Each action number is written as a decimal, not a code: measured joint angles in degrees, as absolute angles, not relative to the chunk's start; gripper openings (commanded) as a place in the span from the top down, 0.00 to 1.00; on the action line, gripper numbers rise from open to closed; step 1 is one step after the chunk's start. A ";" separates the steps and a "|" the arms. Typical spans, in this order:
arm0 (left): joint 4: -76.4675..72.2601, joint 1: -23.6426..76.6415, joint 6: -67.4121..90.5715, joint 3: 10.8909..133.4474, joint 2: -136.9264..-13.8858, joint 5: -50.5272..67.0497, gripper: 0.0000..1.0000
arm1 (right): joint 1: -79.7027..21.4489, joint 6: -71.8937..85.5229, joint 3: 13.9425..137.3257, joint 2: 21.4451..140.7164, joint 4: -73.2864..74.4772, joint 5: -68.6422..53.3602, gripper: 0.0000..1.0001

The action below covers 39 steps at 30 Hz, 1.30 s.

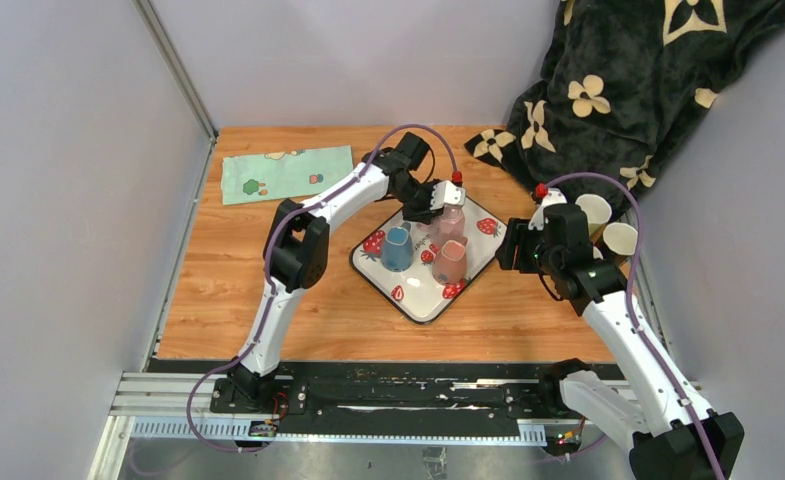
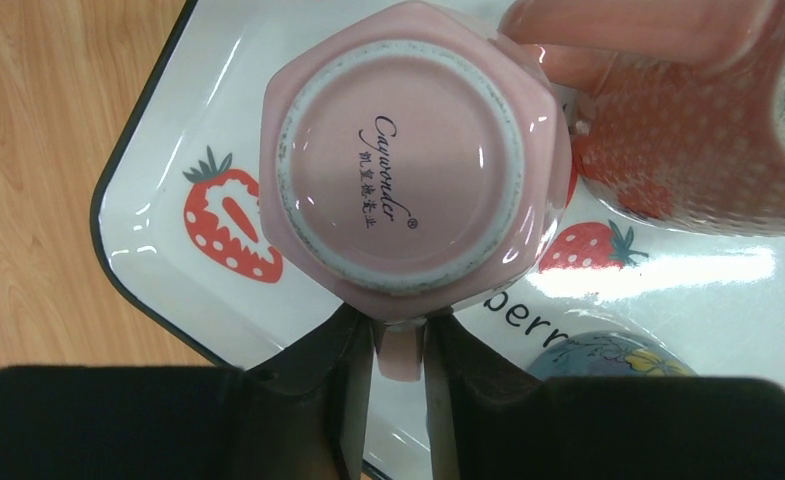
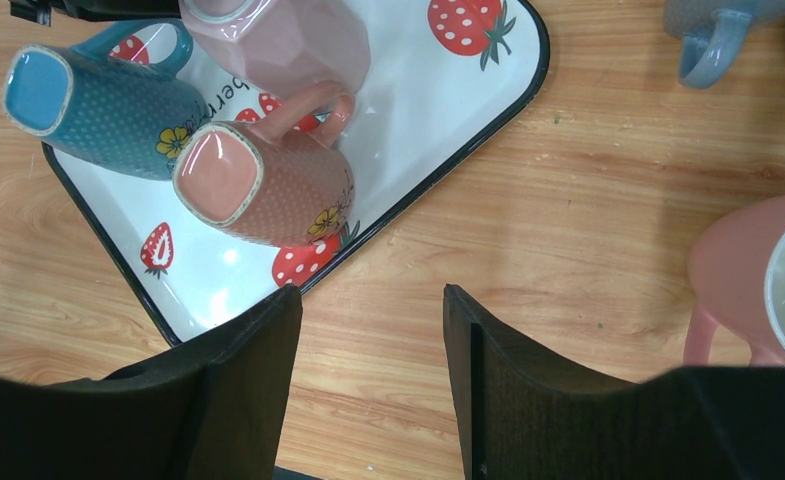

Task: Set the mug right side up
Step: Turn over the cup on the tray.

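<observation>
My left gripper [image 2: 400,335] is clenched on the handle [image 2: 400,358] of the pale pink mug [image 2: 398,160]. In the left wrist view one dark finger presses each side of that handle, with no gap that I can see. The mug stands upside down, its round base with printed lettering facing up at me. It sits at the far corner of the strawberry tray [image 2: 168,170], just beside a printed strawberry.

Close beside it on the tray stands a salmon dotted mug [image 3: 268,190], also inverted, its handle pointing toward the pale pink one. A blue dotted mug [image 3: 98,110] stands inverted to the left of that one, near the tray's left edge.

My right gripper [image 3: 368,370] hangs released, fingers wide, with nothing between them. Below it I see the bare wooden table [image 3: 588,200], just off the tray's right edge.

Farther right on the table are an upright pink mug [image 3: 748,270] and a grey-blue mug [image 3: 713,30]. A black flowered blanket [image 1: 648,90] is heaped in the far right corner, and a green cloth [image 1: 286,172] lies flat at the far left.
</observation>
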State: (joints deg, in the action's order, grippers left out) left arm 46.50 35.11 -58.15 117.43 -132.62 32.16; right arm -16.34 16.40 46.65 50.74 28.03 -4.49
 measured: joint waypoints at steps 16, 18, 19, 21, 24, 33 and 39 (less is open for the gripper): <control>46.46 35.44 -58.28 117.43 -132.62 31.24 0.99 | -16.34 16.47 46.19 50.26 28.12 -4.49 0.41; 46.46 35.44 -58.24 117.43 -132.60 31.24 1.00 | -16.34 16.47 46.17 50.24 28.12 -4.49 0.41; 46.46 35.44 -58.06 117.43 -132.60 31.24 1.00 | -16.34 16.47 46.17 50.26 28.12 -4.49 0.41; 46.46 35.46 -57.82 117.45 -132.60 31.27 1.00 | -16.34 16.47 46.17 50.24 28.12 -4.49 0.41; 46.85 35.51 -56.95 117.97 -132.60 31.33 1.00 | -16.34 16.49 46.17 50.24 28.12 -4.49 0.41; 47.59 35.81 -55.02 120.14 -132.27 32.25 1.00 | -16.34 16.73 45.87 50.06 28.10 -4.47 0.41; 46.76 35.81 -53.84 120.09 -131.07 32.60 1.00 | -16.34 16.86 45.67 50.00 28.12 -4.47 0.41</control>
